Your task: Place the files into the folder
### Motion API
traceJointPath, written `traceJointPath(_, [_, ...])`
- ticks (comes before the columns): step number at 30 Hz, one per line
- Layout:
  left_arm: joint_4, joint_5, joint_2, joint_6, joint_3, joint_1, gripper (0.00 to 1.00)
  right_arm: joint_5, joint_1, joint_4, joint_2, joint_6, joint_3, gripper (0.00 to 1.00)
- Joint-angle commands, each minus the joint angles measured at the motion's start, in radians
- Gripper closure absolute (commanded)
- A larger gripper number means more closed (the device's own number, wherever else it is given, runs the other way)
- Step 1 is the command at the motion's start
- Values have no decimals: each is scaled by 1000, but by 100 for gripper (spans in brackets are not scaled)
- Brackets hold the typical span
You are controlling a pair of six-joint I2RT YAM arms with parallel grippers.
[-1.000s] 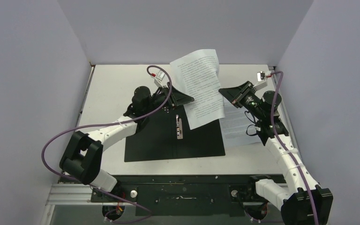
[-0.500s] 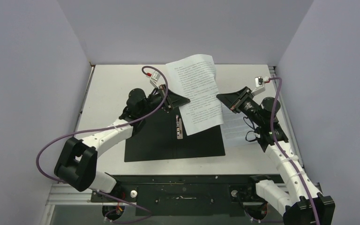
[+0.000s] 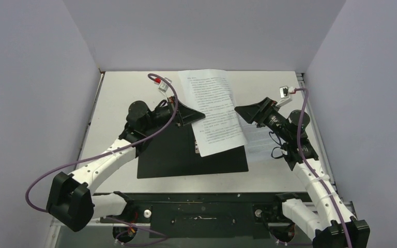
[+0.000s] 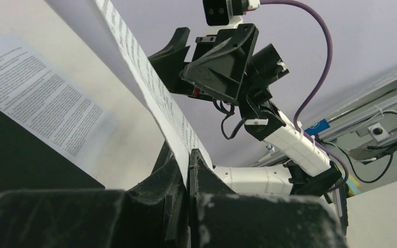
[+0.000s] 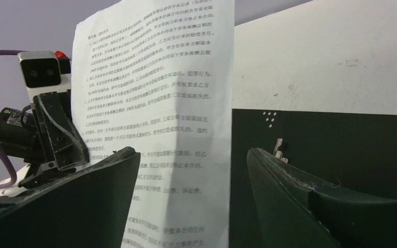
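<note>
The folder (image 3: 176,155) lies open on the table, black inside up, with its metal clip (image 5: 278,147) at the spine. One printed sheet of the files (image 3: 213,111) hangs above the folder's right half. My left gripper (image 3: 192,114) is shut on the sheet's left edge. In the left wrist view the sheet (image 4: 150,88) runs edge-on out of the pinched left gripper (image 4: 188,161). My right gripper (image 3: 242,110) stands open just right of the sheet, and the sheet (image 5: 170,103) is loose between its spread fingers (image 5: 269,165). A second sheet (image 3: 262,140) lies flat on the table, right of the folder.
White walls close in the table (image 3: 124,93) on three sides. A purple cable (image 3: 165,85) loops above the left wrist. The right arm (image 4: 284,139) fills the space right of the sheet in the left wrist view.
My left gripper has shut on the sheet's left edge and the right gripper has opened and let go. The sheet has swung left and lower over the folder.
</note>
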Motion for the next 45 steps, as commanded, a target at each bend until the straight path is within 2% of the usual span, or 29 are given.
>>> traceJointPath(1, [-123,66,-95,128,64,6,100,-31,6,47,-48,-85,11,18])
traceJointPath(6, [-234,112,-153,194,88,7,100,-43,6,20,-86,-116,12,6])
traceJointPath(10, [-266,161,-192,213,92,7,100,-99,6,103,-121,-70,-13,0])
traceJointPath(14, [-218,211,-229,172,72,6,100,-154,6,232,-150,19,-47,6])
traceJointPath(18, [-125,239,-252,98,38,5,100,-218,8,431,-162,175,-101,8])
traceJointPath(25, [106,252,-231,-55,-35,-1,100,-270,24,637,-139,329,-128,8])
traceJointPath(30, [117,246,-224,-59,-40,-8,100,-292,68,761,-126,410,-132,5])
traceJointPath(34, [105,233,-218,-48,-38,-8,100,-316,112,744,-131,393,-109,0])
traceJointPath(39, [92,232,-207,-42,-35,-6,100,-335,131,600,-179,296,-59,13])
traceJointPath(45, [-9,240,-226,32,-11,-5,100,-346,132,365,-230,152,8,31])
